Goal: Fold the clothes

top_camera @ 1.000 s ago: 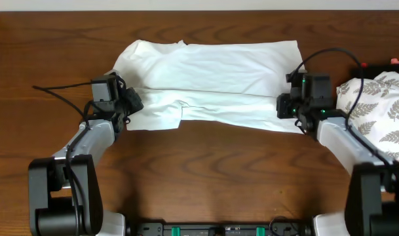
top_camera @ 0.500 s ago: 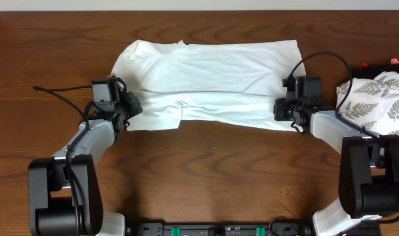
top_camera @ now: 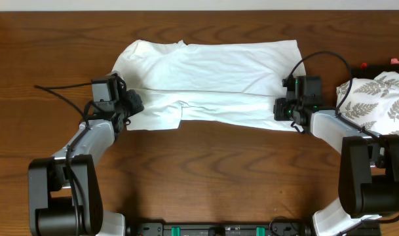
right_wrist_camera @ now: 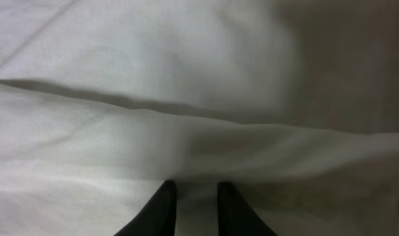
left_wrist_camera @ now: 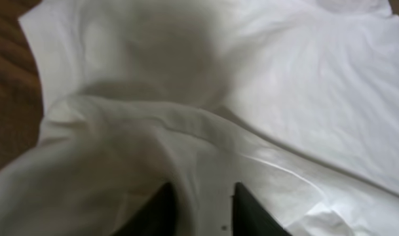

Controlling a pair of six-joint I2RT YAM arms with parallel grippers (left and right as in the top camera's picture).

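Note:
The white T-shirt (top_camera: 212, 72) lies spread sideways across the brown table, with its near long edge folded over into a narrow band. Its chest graphic is hidden. My left gripper (top_camera: 135, 105) is at the shirt's left end, and in the left wrist view its fingers (left_wrist_camera: 202, 206) are close together with white cloth (left_wrist_camera: 304, 85) between them. My right gripper (top_camera: 280, 108) is at the shirt's right end near the fold. In the right wrist view its fingers (right_wrist_camera: 196, 203) stand apart over the cloth (right_wrist_camera: 153, 78).
A white cloth with a grey leaf pattern (top_camera: 382, 105) lies at the table's right edge behind my right arm. A black cable (top_camera: 55, 87) runs across the table to the left arm. The table's near half is bare wood (top_camera: 212, 170).
One second ago my right gripper sat a little higher; it has come down toward the shirt. The left arm and shirt have not moved.

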